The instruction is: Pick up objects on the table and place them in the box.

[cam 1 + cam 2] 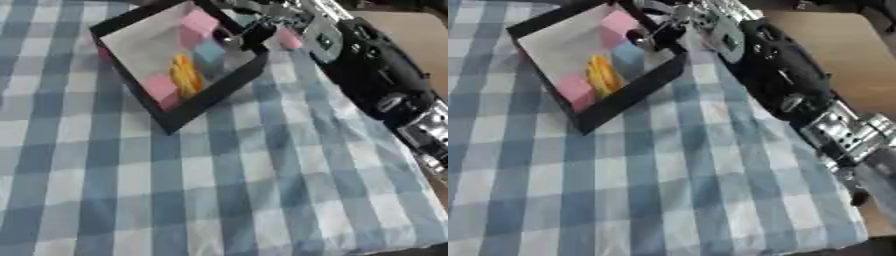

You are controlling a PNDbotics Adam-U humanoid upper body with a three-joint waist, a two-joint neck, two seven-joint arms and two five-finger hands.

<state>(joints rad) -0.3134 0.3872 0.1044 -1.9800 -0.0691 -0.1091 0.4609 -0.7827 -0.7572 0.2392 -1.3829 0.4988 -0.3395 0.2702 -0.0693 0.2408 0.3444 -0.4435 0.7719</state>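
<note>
A black box (206, 101) with a pale floor stands askew at the upper left of the checked cloth. Inside lie a yellow banana-shaped piece (185, 75), a pink block (160, 89) near the front wall, a light blue block (208, 50) and a bigger pink block (199, 25) at the back. My right arm reaches in from the right, and its hand (252, 33) hangs over the box's far right corner. A small pink thing (289, 38) shows just outside that corner, beside the hand. Blur hides how the hand stands. My left hand shows in neither view.
A blue and white checked cloth (219, 190) lies on the table. My black right forearm (376, 75) lies along the cloth's right side. Beyond the cloth's right edge is the table's bare brown top (833, 45).
</note>
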